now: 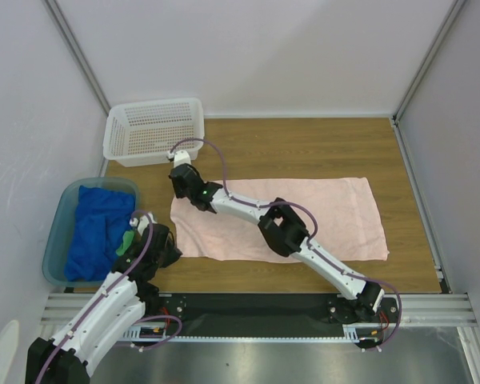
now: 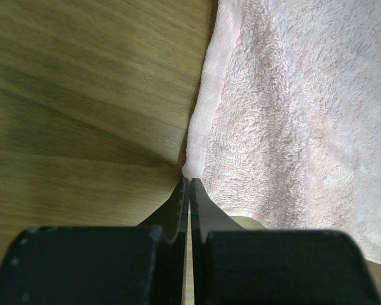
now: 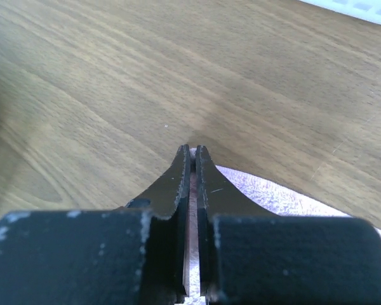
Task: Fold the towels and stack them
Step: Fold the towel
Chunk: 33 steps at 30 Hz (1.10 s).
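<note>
On table [image 1: 304, 148]: pink towel [image 1: 336, 212] lengthwise left-right, corners in tight left hand [image 2: 189, 183], right hand [image 3: 192, 150].

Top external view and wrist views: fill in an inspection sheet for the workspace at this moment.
Surface: wooden table, no damage seen.
Job's things: pink towel spread flat; blue towel bunched in the teal tub; green towel not clearly seen.
Clutter: white basket at the far left, looks empty.
Grippers: left gripper shut on the pink towel's near left corner; right gripper shut on its far left corner.
Cables: purple cables run along both arms.
Surroundings: white walls, nothing else seen.
</note>
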{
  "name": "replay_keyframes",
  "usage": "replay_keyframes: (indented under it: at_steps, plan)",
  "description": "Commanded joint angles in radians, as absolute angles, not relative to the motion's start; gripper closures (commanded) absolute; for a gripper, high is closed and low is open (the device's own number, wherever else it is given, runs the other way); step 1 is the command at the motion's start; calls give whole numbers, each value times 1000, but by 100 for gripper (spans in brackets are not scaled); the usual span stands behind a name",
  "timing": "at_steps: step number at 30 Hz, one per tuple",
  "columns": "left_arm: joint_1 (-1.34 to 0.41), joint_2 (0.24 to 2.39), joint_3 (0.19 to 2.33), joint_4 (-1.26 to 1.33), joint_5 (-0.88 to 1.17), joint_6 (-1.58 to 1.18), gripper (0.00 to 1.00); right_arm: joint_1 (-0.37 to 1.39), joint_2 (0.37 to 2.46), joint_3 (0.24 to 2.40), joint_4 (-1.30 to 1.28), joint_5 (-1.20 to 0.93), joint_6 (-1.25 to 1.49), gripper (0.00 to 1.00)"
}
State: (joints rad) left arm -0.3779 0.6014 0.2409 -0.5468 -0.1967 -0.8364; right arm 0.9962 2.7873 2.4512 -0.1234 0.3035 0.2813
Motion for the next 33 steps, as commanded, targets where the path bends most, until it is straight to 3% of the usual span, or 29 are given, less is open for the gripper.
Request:
replay_keyframes:
  at_steps: [1, 14, 27, 33]
  plan:
    - [-383, 594, 238, -523, -175, -813, 100, 953, 2681, 2425, -26, 212, 396, 100]
    - [-457, 569, 345, -584, -140, -868, 100, 899, 2625, 2401, 106, 72, 457, 100]
    - [-457, 755, 823, -916, -452, -827, 100, 848, 2568, 2368, 133, 11, 477, 100]
    - [-457, 813, 862, -988, -492, -773, 100, 827, 2571, 2373, 152, -21, 551, 100]
